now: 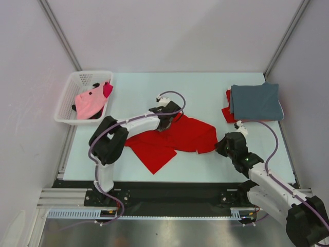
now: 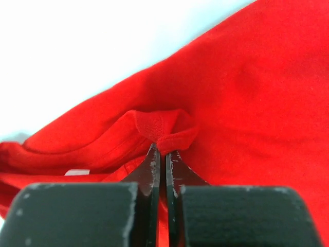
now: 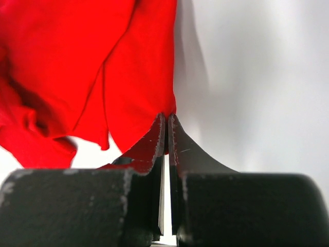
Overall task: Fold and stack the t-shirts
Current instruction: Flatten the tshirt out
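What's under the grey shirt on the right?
Red cloth sticks out from under the grey shirt at its left edge. The rest is covered; how many shirts lie beneath cannot be told.

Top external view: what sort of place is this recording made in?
Probably a lab robot cell: white panel walls, grey metal corner struts, a slotted aluminium rail at the near edge.

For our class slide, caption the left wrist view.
Left gripper shut on a raised fold of the red t-shirt.

Matt, soft cloth red t-shirt [image 1: 190, 135]
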